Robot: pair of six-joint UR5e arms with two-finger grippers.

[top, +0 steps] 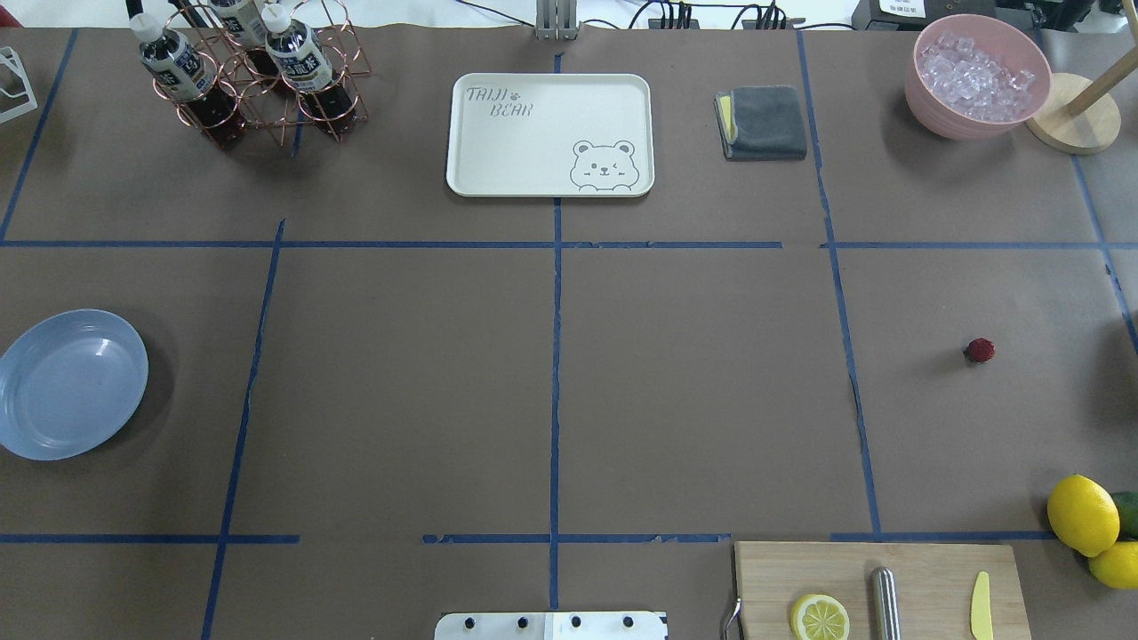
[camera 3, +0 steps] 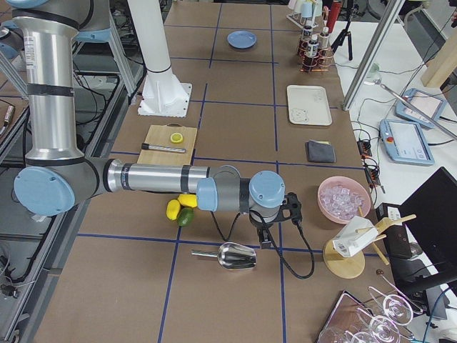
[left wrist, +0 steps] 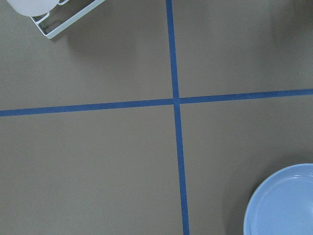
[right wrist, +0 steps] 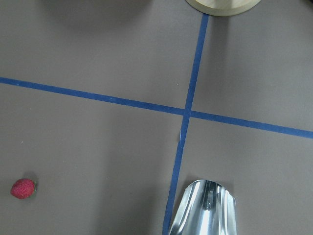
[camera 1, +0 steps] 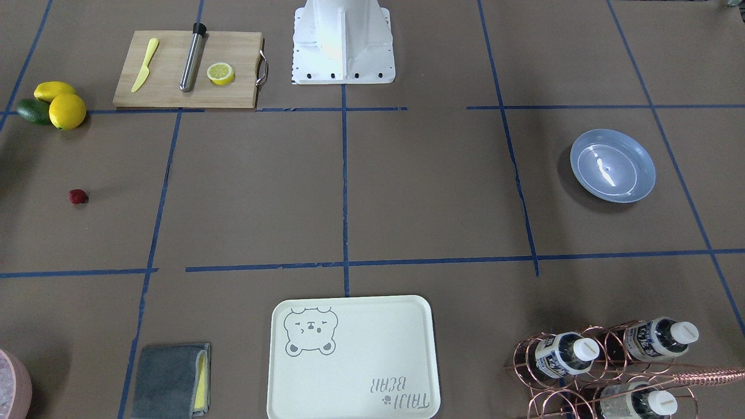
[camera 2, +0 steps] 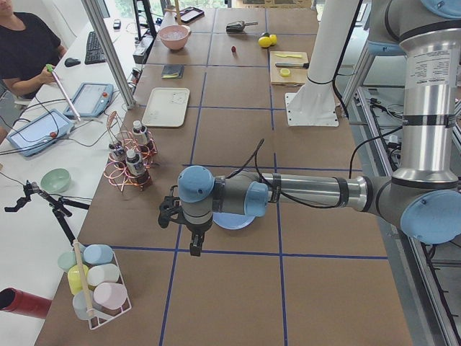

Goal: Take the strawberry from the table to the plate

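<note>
The strawberry [camera 1: 78,196] is seen as a tiny, dark-red, roundish berry with a slightly bumpy, matte skin. It is laid alone on the table [camera 1: 442,192], whose brown paper is dull and flat and is crossed by blue tape lines [camera 1: 344,192]. From the right gripper [camera 3: 265,240] it is found off to one side. In the right wrist view it is placed at the lower left, apart from the tool. Across a tape line from it lies a scoop [right wrist: 208,208] of polished, curved metal, cut off by the lower edge of that view. The gripper's fingers are not caught by its own camera and are shown only from the side, so whether they are set wide or narrow cannot be told. Two smooth yellow lemons [camera 1: 67,110] and a dark green avocado [camera 1: 32,110] are grouped beside the right forearm.

At the far end of the table, well apart from the berry, the plate [camera 1: 612,166] is set: round, shallow, glossy light blue, with a raised rim. The left gripper [camera 2: 194,249] is hung pointing down just beside it, and the plate is partly covered by the wrist in the side view. Only an arc of the plate is caught at the lower right of the left wrist view. How this tool is set cannot be told either.
</note>
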